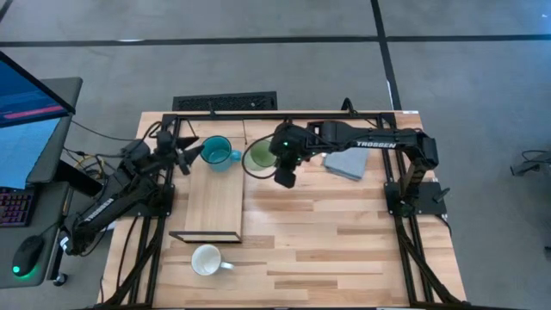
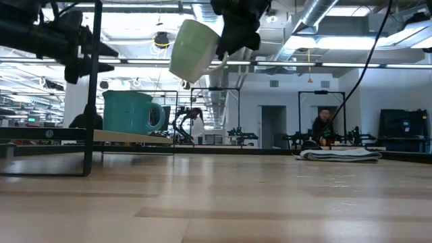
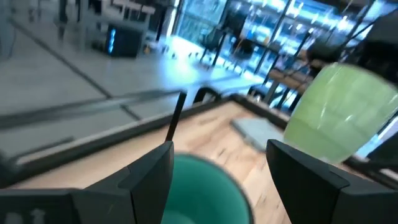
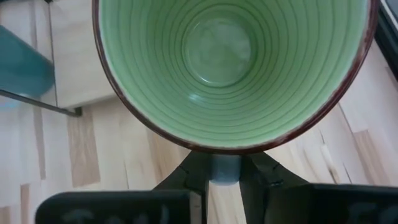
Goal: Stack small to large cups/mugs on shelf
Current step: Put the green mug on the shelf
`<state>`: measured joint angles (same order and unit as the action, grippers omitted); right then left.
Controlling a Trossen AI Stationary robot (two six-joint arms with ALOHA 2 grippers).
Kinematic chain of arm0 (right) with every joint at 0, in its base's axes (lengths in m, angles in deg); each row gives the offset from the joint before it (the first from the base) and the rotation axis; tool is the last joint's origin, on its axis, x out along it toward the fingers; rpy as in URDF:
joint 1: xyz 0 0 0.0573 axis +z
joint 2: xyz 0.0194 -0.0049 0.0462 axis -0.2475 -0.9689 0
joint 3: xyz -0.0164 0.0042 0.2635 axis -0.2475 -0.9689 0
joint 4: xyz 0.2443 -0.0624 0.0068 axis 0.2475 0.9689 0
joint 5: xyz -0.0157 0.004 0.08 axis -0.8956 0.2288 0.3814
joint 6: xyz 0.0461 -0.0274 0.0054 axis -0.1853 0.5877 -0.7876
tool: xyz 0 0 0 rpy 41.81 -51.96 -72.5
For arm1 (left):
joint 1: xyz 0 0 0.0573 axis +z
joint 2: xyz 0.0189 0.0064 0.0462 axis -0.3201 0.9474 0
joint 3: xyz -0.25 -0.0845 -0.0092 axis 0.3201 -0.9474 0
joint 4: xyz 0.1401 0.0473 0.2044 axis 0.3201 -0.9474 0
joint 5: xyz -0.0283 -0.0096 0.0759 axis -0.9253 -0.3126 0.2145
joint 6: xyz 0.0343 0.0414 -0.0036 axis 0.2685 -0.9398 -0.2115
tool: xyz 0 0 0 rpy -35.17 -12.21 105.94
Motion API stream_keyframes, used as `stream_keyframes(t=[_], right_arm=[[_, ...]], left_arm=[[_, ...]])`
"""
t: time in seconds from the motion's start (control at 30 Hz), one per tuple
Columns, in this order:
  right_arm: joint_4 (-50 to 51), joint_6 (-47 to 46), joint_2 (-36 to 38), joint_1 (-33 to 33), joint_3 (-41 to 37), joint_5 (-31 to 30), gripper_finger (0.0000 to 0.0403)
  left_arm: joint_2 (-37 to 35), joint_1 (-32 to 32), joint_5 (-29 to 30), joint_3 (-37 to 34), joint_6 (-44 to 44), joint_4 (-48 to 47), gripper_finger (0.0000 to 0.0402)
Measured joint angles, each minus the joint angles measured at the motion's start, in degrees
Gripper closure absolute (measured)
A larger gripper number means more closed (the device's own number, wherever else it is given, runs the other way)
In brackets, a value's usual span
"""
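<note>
The large teal mug [image 1: 217, 153] stands upright on the far end of the light-wood shelf [image 1: 213, 207]. My left gripper [image 3: 221, 149] hovers open just left of it and higher up, the teal rim [image 3: 202, 183] showing below and between its fingers. My right gripper [image 1: 281, 165] is shut on the light green mug [image 1: 258, 155], held high in the air [image 2: 196, 48] beside the shelf's far right corner. The white mug [image 1: 207, 259] sits upright on the tabletop in front of the shelf's near end. My right gripper pinches the light green mug's handle [image 4: 224, 169] between its two fingers [image 4: 186, 177], close under the rim. The fingers slant down from the table's right side. The mug is lifted clear and tilted, its mouth turned up toward the wrist.
A folded grey pad [image 1: 346, 162] lies on the table at the far right. The shelf's thin black frame [image 2: 89, 88] stands at its near end. Black rails run along the table's left, right and far edges.
</note>
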<state>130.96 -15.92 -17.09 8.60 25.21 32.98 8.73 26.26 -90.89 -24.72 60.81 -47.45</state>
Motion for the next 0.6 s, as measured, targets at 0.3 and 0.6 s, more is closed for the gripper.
stream_keyframes(t=[0.3, 0.6], right_arm=[[-3.76, 0.01, -1.60, 0.85, 0.95, 2.16, 0.0335], [7.73, 7.82, -15.73, 2.27, 19.31, 3.06, 0.0335]], left_arm=[[0.00, 0.02, -3.20, 2.80, -1.02, 0.79, 0.0154], [-0.12, 0.07, -2.35, 12.51, -6.58, -14.16, 0.0154]])
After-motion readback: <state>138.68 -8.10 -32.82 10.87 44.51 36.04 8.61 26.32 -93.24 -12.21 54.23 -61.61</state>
